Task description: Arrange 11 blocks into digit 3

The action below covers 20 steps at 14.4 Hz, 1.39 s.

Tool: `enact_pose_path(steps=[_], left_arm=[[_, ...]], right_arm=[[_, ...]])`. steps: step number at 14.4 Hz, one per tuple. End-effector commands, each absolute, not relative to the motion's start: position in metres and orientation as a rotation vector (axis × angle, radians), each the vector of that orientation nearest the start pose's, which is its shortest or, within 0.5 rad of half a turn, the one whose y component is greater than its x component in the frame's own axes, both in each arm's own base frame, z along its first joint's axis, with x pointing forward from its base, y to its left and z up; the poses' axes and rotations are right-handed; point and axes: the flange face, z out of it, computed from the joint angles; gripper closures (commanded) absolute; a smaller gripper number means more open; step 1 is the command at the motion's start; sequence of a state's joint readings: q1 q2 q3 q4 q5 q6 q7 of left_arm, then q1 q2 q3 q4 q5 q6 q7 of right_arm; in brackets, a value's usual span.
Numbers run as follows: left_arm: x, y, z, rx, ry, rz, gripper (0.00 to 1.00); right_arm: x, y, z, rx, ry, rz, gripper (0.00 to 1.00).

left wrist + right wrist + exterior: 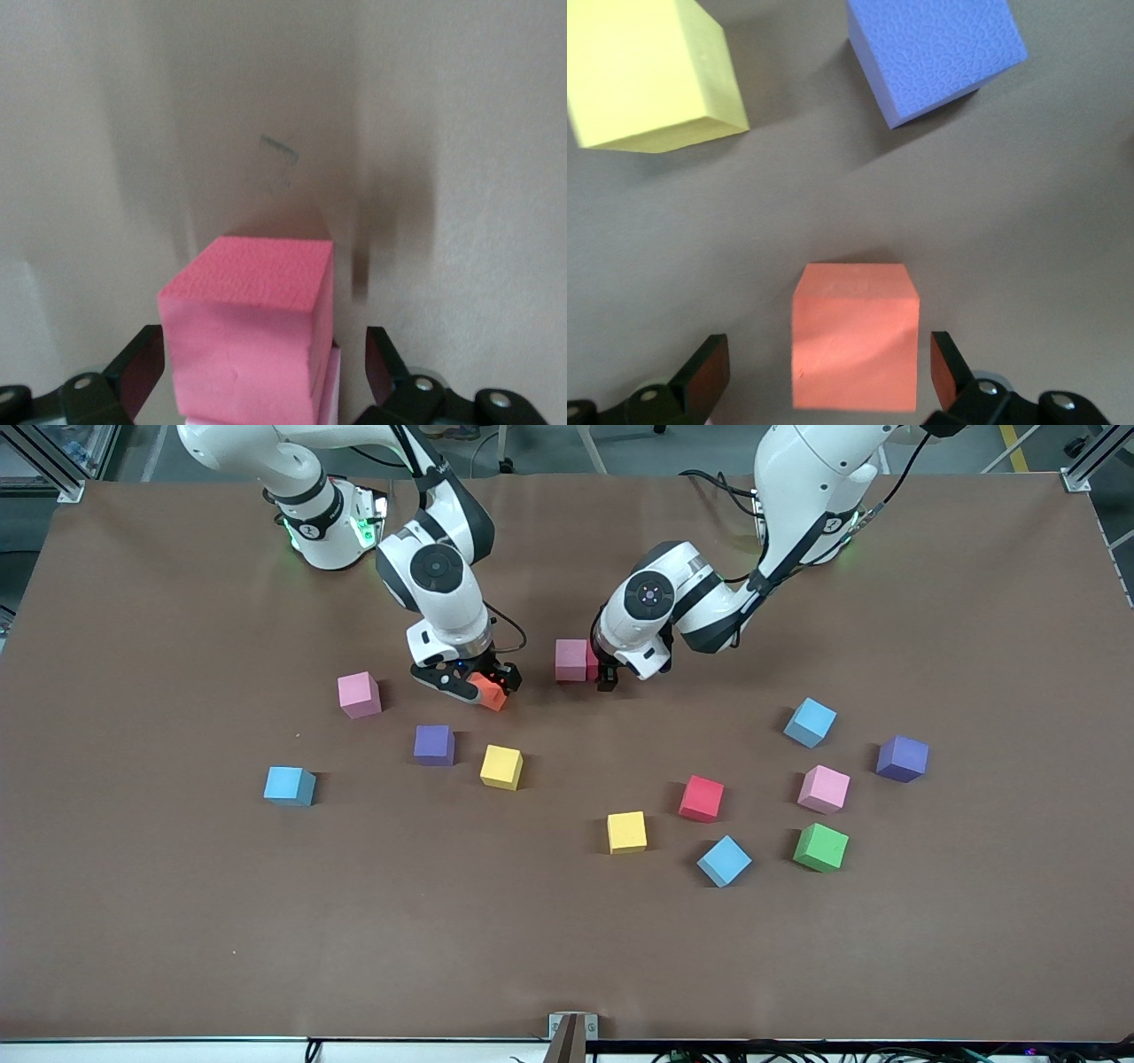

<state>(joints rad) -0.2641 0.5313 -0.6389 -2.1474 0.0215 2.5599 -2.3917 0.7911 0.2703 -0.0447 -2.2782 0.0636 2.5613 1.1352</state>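
Right wrist view: we are seeing the right gripper [824, 376] spread, its fingers straddling the orange cube [855, 332] on the table [177, 912]. Left gripper [257, 376], also spread, is flanking a red cube [252, 341] touching a pink cube [570, 660].

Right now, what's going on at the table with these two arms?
Both arms are down at the table among scattered cubes. The left gripper stands open around a red block it has set beside a pink block. The right gripper is open, straddling the orange block without gripping it. The other blocks, including a yellow one and a purple one, lie loose; no digit shape yet.
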Motion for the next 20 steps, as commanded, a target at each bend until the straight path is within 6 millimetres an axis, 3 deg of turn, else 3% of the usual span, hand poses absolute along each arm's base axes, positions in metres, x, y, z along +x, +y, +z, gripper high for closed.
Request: enact_pose_path(steps=[1,3,4,5,7,8,10,11,13,17,20], left_arm=[[0.348,-0.45,0.221,-2.246,-2.098,0.407,0.0],[0.343,-0.456,0.235,-2.266,-2.075,0.394,0.0],[0.348,-0.455,0.245,-2.266,-2.078,0.383,0.0],[0.347,-0.459,0.254,-2.273,-2.067,0.382,0.0],[0.369,-0.461,0.281,-2.265,-2.082,0.388,0.0],[0.385,-0.459,0.296,-2.261,-2.09,0.391,0.0],[0.403,-0.459,0.321,-2.315,-1.99,0.392,0.0],[0.422,-0.454,0.337,-2.349,-1.971,0.396,0.0],[0.448,-0.449,0.362,-2.392,-1.956,0.4,0.0],[0.498,-0.412,0.369,-2.487,-1.9,0.303,0.0],[0.546,-0.373,0.364,-2.532,-1.884,0.259,0.0]], right_arm=[[0.394,0.36,0.212,-3.03,0.717,0.002,0.0],[0.395,0.361,0.202,-3.015,0.766,-0.005,0.01],[0.393,0.361,0.202,-3.017,0.767,-0.002,0.09],[0.391,0.362,0.201,-3.029,0.762,0.009,0.29],[0.389,0.361,0.199,-3.024,0.815,0.02,0.8],[0.388,0.363,0.2,-3.0,0.895,0.02,0.95],[0.38,0.369,0.2,-2.966,1.041,0.032,1.0],[0.378,0.37,0.201,-2.943,1.132,0.04,1.0],[0.372,0.371,0.203,-2.866,1.394,0.062,1.0],[0.372,0.374,0.209,-2.6,1.817,0.043,1.0],[0.371,0.374,0.21,-2.455,2.01,0.041,1.0]])
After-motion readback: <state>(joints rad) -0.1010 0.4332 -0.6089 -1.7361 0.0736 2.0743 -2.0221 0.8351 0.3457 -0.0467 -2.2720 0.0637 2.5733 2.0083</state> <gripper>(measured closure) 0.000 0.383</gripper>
